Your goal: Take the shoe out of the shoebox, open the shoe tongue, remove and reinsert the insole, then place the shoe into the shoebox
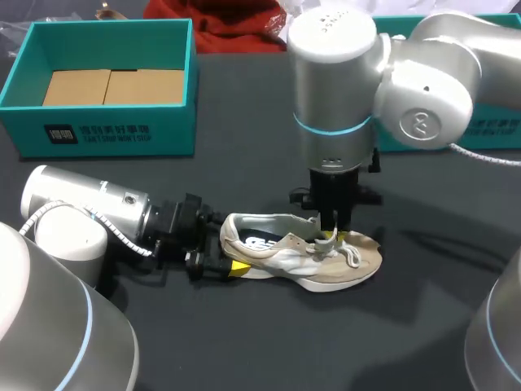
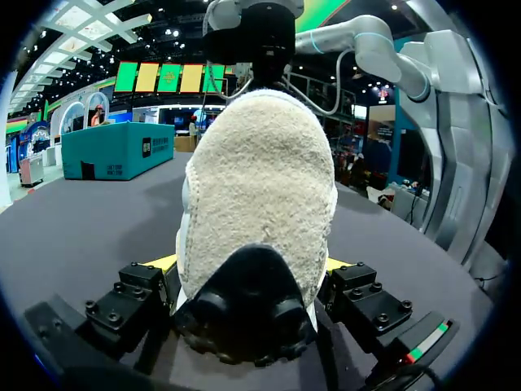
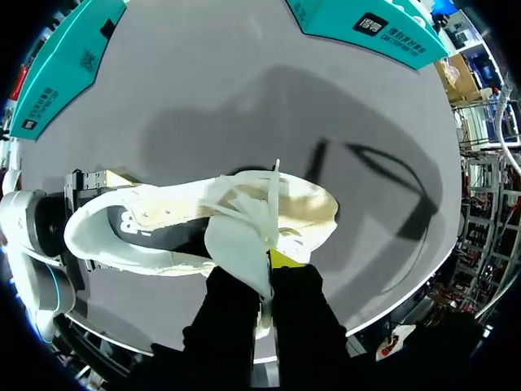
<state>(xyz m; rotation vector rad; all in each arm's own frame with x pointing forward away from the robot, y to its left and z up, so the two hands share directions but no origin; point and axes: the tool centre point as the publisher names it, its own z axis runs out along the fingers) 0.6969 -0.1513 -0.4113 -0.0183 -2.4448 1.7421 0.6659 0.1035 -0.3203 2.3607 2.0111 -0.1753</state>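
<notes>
Beige-and-white shoe (image 1: pixel 301 259) resting on the dark table (image 1: pixel 269 350), heel toward the left arm and toe toward the right side, well apart from the open teal shoebox (image 1: pixel 106 134) at the far left. The left gripper (image 1: pixel 230 266), held low along the table, clamps the heel from both sides. The right gripper (image 1: pixel 332 235), pointing straight down, pinches the raised tongue (image 3: pixel 236 244) between nearly closed fingers, with loose laces (image 3: pixel 260 208) just beside them.

Shoe (image 2: pixel 260 187) fuzzy matt suede; shoebox (image 1: pixel 171 122) cardbd.
</notes>
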